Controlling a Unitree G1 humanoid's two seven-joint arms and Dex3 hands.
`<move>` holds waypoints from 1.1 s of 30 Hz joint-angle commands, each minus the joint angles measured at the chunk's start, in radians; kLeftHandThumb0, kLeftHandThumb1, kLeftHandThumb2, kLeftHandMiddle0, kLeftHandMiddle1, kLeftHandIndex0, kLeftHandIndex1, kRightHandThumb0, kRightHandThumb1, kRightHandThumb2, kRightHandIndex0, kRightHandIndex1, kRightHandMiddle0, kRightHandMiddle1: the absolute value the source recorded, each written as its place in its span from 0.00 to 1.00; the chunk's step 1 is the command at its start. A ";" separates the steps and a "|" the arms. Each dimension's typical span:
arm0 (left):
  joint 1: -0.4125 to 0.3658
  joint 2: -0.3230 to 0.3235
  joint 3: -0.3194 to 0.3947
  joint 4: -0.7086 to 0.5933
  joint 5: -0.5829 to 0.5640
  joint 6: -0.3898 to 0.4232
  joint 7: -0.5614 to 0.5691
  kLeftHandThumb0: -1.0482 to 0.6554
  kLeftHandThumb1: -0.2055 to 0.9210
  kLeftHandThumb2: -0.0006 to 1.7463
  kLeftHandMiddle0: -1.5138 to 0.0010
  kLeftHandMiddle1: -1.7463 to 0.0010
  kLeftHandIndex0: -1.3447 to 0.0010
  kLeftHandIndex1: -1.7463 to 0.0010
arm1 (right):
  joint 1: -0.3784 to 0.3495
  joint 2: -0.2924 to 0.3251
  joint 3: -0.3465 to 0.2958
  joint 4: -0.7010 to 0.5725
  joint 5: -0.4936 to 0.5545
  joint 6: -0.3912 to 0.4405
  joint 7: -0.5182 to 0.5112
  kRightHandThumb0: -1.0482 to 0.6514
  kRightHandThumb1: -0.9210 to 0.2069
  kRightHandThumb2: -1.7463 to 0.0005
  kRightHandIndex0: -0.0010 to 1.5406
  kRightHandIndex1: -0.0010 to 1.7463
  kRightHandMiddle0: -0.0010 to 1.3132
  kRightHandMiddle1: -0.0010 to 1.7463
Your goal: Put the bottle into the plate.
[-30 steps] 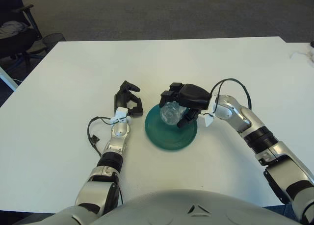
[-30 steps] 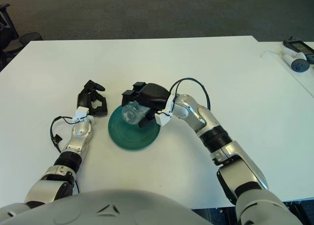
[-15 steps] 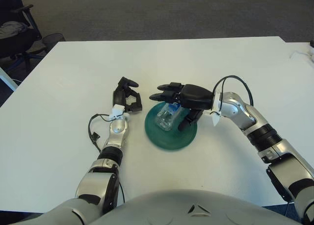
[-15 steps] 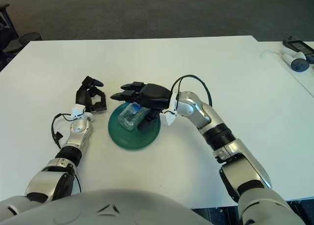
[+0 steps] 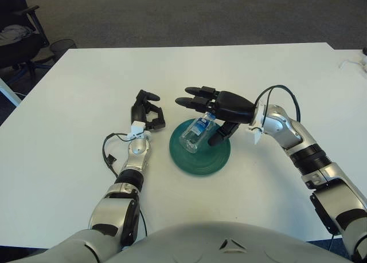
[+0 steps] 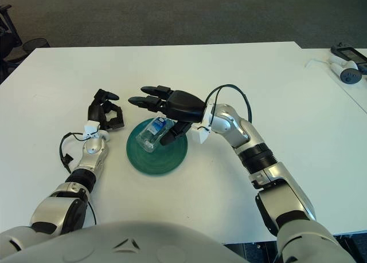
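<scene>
A clear plastic bottle (image 5: 195,133) with a blue label lies on its side in the dark green plate (image 5: 202,159) at the table's middle. My right hand (image 5: 213,107) hovers just above and behind the bottle with its fingers spread and holds nothing. My left hand (image 5: 147,111) rests on the table just left of the plate, its fingers curled and empty. The bottle also shows in the right eye view (image 6: 153,134), on the plate (image 6: 160,159).
The white table (image 5: 80,91) has broad free surface all round the plate. A black office chair (image 5: 23,34) stands beyond the far left corner. A white device with a cable (image 6: 347,65) lies at the far right.
My right hand has opened and let go of the bottle, which now lies on its side in the plate. The hand has lifted back a little. The left hand has barely moved.
</scene>
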 commanded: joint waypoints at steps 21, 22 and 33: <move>0.134 -0.014 -0.004 -0.138 -0.018 0.114 -0.064 0.61 0.28 0.88 0.49 0.03 0.60 0.00 | 0.112 0.319 -0.358 0.021 0.338 0.202 -0.400 0.03 0.00 0.82 0.19 0.03 0.00 0.26; 0.137 -0.015 -0.004 -0.145 -0.015 0.121 -0.059 0.61 0.28 0.88 0.49 0.03 0.60 0.00 | 0.114 0.335 -0.384 0.068 0.382 0.186 -0.406 0.04 0.00 0.83 0.20 0.03 0.00 0.28; 0.160 -0.020 -0.006 -0.194 -0.009 0.160 -0.051 0.61 0.25 0.90 0.47 0.03 0.57 0.00 | 0.235 0.475 -0.526 0.282 0.683 0.147 -0.333 0.23 0.00 0.70 0.21 0.39 0.00 0.47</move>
